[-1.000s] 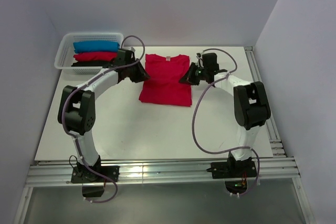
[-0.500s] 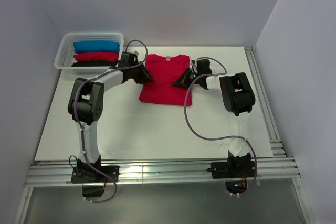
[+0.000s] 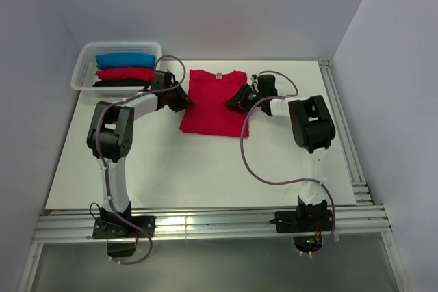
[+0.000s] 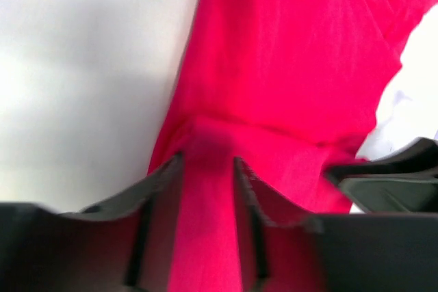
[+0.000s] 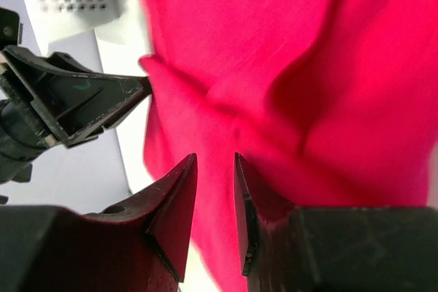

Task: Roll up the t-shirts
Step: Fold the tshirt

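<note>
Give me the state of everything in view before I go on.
Crimson t-shirt: flat on the table, not yet rolled.
Left gripper: jaws slightly apart, a ridge of shirt between them; grip unclear.
Right gripper: jaws slightly apart over the shirt, open.
Blue bundle, red bundle, black bundle: lying side by side in the basket.
Basket: upright at the far left corner.

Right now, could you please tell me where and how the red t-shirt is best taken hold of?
Probably its near hem corners, the left gripper coming from the left and the right gripper from the right: the red t-shirt lies flat, hem nearest, collar farthest, both side edges exposed.
</note>
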You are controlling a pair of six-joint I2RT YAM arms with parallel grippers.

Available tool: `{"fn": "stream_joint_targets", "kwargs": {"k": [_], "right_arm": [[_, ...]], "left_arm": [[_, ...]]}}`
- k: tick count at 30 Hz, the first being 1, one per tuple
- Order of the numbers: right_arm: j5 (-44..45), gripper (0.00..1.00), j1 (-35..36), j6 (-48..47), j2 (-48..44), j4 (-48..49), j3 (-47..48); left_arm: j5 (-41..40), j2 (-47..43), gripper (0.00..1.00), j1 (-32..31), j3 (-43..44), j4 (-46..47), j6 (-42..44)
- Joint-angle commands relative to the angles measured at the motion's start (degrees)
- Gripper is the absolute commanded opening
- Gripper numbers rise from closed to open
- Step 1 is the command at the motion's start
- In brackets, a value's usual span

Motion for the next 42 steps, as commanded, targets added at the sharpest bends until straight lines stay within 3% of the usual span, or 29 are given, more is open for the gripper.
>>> {"fn": "stream_joint_targets", "kwargs": {"k": [1, 5, 8, 11, 13, 17, 26, 37, 42], "right_arm": [[2.12, 0.36, -0.21, -5.28, -11.89, 0.13, -5.00], [0.56, 0.31, -0.21, -5.47, -18.50, 4.17, -13.63], [-3.40, 0.17, -0.12, -2.75, -18.86, 8.38, -18.47], [-5.60, 0.04, -0.21, 0.06, -16.84, 13.83, -22.61], [-4.64, 0.00, -0.03, -0.19, -15.09, 11.58, -23.41], [-1.83, 0.00, 0.06, -1.86, -11.56, 6.82, -24.02], [5.29, 0.00, 0.32, -6.34, -15.86, 0.84, -29.38], [11.88, 0.00, 6.82, -7.14, -28.07, -1.63, -41.50], [21.54, 0.00, 14.27, -5.64, -34.67, -3.03, -47.12]], "left_arm": [[-2.38, -9.50, 0.43, -0.75, -5.06, 2.83, 3.61], [-2.03, -18.11, 0.47, -2.42, -12.10, 5.81, 5.73], [2.26, -20.32, 0.47, -3.74, -17.38, 10.56, 5.29], [4.47, -18.41, 0.45, -5.06, -18.97, 11.27, 4.94], [4.74, -16.65, 0.43, -5.85, -19.50, 11.09, 4.68], [2.81, -12.07, 0.39, -5.85, -20.90, 8.98, 4.15], [-1.94, -16.55, 0.38, -6.20, -31.80, 10.92, 2.74], [-9.23, -31.56, 0.39, -13.76, -44.81, 8.99, 0.19], [-11.52, -36.67, 0.38, -16.13, -50.51, 8.81, -0.95]]}}
